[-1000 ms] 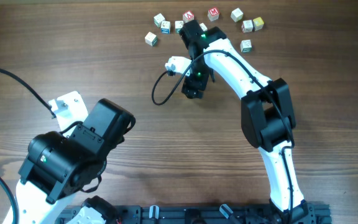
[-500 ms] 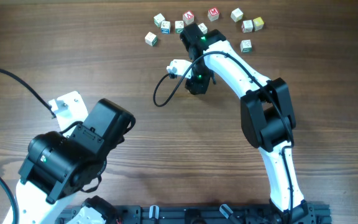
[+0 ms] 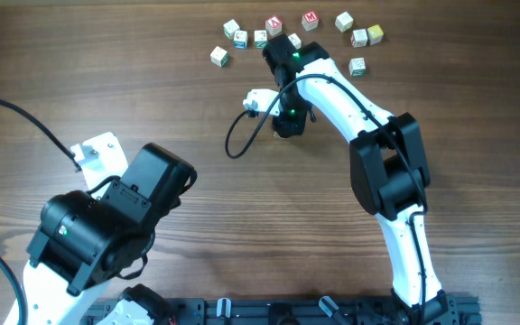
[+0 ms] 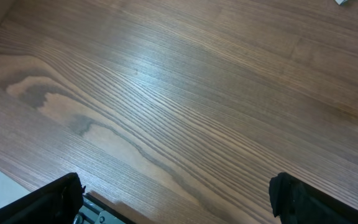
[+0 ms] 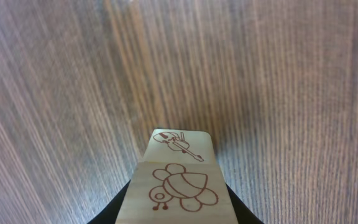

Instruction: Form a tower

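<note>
Right gripper (image 5: 178, 206), apparently clamped on bee block (image 5: 176, 186): skewed squeeze or sideways drag may topple it.

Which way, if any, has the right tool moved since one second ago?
Yes: in the overhead view, the right tool shifted slightly away from the loose cubes.
</note>
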`<state>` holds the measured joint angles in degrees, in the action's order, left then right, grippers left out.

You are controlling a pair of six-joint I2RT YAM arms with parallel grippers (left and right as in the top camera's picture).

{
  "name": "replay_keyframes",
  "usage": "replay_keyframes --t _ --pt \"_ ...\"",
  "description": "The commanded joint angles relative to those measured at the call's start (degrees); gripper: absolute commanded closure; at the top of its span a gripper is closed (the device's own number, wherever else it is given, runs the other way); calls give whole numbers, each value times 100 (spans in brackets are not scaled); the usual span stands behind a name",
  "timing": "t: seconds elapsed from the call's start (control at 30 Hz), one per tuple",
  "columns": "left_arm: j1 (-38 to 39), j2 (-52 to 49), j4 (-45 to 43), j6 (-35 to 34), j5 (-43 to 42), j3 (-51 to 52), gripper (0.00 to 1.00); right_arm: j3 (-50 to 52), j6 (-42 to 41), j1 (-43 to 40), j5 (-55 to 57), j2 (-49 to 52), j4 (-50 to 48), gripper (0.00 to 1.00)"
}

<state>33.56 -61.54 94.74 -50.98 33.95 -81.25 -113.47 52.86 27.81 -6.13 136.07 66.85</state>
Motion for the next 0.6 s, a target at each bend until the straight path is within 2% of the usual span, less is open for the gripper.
replay_keyframes --t 0.0,0.13,0.17,0.2,0.3,0.47,0.57 --pt "-35 9 0 -92 -7 7 0 50 739 2 11 76 79 75" --pt "-35 7 2 -92 -7 7 0 50 866 2 -35 76 -28 73" --pt "-35 9 0 -92 -7 7 0 50 863 2 -31 76 -87 68" --pt "-35 9 0 -92 -7 7 0 50 861 2 -33 76 -109 54" --pt "-35 7 0 -92 -7 7 0 50 844 2 -31 76 -122 32" --pt "-35 9 0 -92 -7 7 0 50 721 4 -28 76 -101 11" --pt "-35 7 2 -92 -7 7 0 50 702 9 -28 76 -127 7"
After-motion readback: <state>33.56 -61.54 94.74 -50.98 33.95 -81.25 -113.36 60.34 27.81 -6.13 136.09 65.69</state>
